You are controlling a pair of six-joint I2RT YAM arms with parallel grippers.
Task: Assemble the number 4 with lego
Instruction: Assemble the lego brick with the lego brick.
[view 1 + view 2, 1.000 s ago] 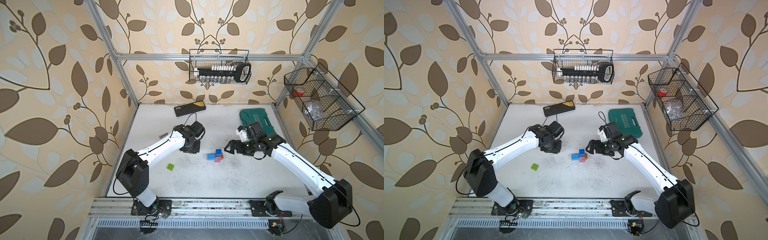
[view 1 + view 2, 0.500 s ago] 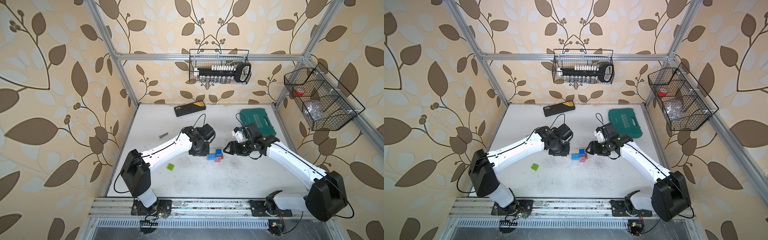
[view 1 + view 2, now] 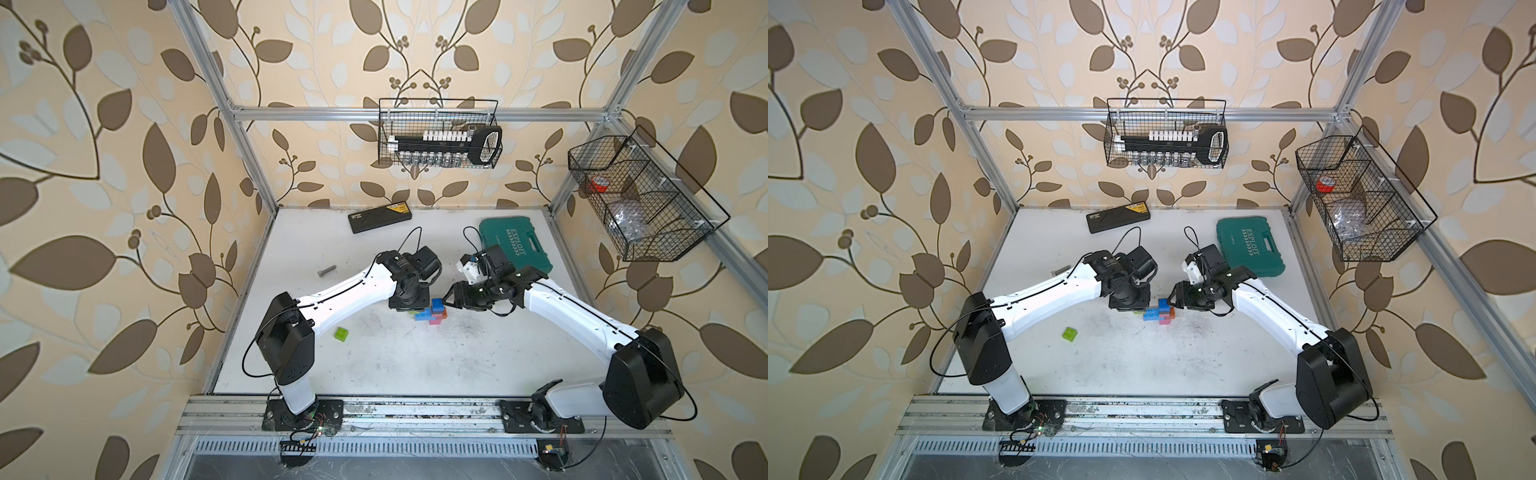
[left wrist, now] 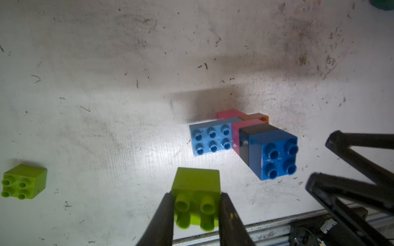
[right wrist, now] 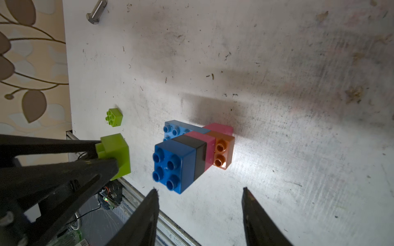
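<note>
Much-scuffed white table [image 3: 415,365], leaf-papered walls [image 3: 124,124]; lime green brick [image 4: 195,179] is clamped by left gripper [image 4: 196,194]; right gripper [image 5: 199,189] is parted, seemingly empty.

Your wrist views show glare on the table [image 5: 266,161], soft shadows, and a blurred near lime green brick [image 4: 196,185].

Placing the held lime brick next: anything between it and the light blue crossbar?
Nothing visible: only bare table lies between the lime brick in the left gripper and the light blue crossbar. The right gripper stands open off by the dark blue brick.
</note>
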